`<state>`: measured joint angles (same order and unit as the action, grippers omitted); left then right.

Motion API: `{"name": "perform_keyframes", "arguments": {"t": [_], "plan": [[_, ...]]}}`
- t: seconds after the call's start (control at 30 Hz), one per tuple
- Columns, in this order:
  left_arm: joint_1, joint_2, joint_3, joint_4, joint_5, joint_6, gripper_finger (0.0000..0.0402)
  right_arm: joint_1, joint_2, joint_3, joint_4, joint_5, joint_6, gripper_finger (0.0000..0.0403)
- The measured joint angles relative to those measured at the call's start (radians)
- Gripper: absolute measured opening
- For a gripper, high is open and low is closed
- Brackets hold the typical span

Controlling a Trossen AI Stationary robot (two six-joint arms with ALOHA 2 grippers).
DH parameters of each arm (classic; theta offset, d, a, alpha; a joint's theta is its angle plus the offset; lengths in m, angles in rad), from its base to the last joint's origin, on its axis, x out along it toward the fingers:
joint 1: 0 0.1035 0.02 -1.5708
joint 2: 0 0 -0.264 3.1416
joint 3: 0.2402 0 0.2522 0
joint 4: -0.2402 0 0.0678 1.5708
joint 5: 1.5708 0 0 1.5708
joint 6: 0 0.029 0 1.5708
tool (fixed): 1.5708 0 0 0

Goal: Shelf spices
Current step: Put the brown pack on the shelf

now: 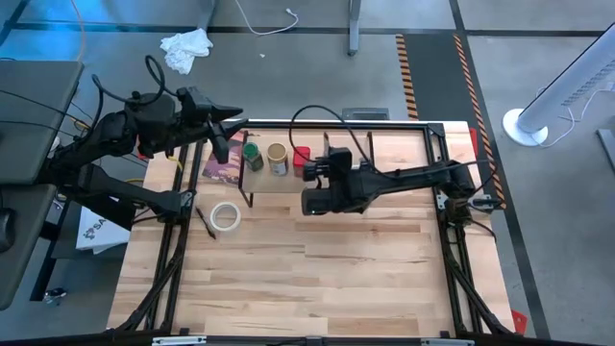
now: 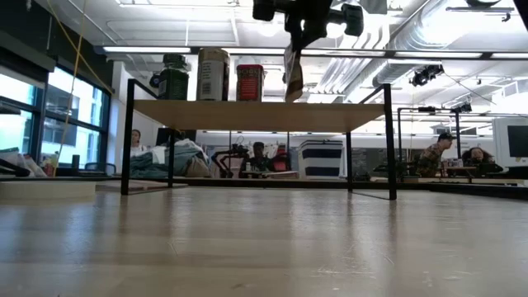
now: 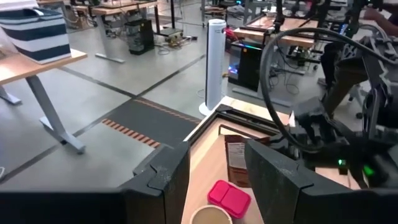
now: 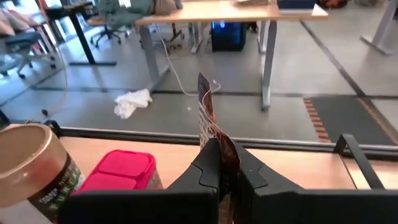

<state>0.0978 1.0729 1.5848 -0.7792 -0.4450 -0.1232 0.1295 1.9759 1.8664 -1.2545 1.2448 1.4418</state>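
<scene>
placing the last spice on the shelf [image 1: 384, 154].

high view: right gripper [image 1: 309, 171] over the shelf, just right of the red tin [image 1: 301, 155], tan-lidded jar [image 1: 278, 159] and green-lidded jar [image 1: 253, 156]; left gripper [image 1: 231, 120] parked far left, partly open, empty.
low view: three containers standing on the board, flat packet [image 2: 292, 74] hanging upright above it.
right wrist view: pinched shut on the packet's edge.
next, probably: lower beside the tin, then release.

Both arms are showing matte black, boxy segments in the high view. A black cable is looping over the left hand [image 1: 233, 121] at upper left, another arching above the right hand [image 1: 322, 165] at centre.
</scene>
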Motion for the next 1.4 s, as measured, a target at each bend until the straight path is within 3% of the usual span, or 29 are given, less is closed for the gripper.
{"name": "perform_keyframes", "arguments": {"t": [0.23, 0.47, 0.57, 0.9, 1.13, 1.4], "plan": [[0.0, 0.0, 0.0, -0.004, -0.005, -0.058, 0.0152, 0.026, 0.013, 0.0, -0.006, 0.048, 0.076, 0.0], [0.0, 0.0, 0.0, -0.009, 0.0, -0.076, 0.0152, 0.035, 0.068, 0.0, -0.176, 0.081, 0.319, 0.0], [0.0, 0.0, 0.0, -0.01, 0.018, -0.074, 0.0152, 0.034, 0.068, 0.0, -0.21, 0.095, 0.348, 0.0], [-0.001, -0.009, 0.0, -0.01, 0.048, -0.014, 0.0152, 0.018, 0.111, 0.001, -0.012, 0.087, 0.211, 0.0], [0.0, -0.035, 0.001, -0.011, 0.05, -0.005, 0.0152, 0.006, 0.138, 0.0, -0.01, 0.085, 0.252, 0.0], [0.0, -0.078, 0.001, -0.01, 0.044, -0.021, 0.0152, 0.003, 0.131, 0.001, -0.015, 0.039, 0.153, 0.0006]]}}
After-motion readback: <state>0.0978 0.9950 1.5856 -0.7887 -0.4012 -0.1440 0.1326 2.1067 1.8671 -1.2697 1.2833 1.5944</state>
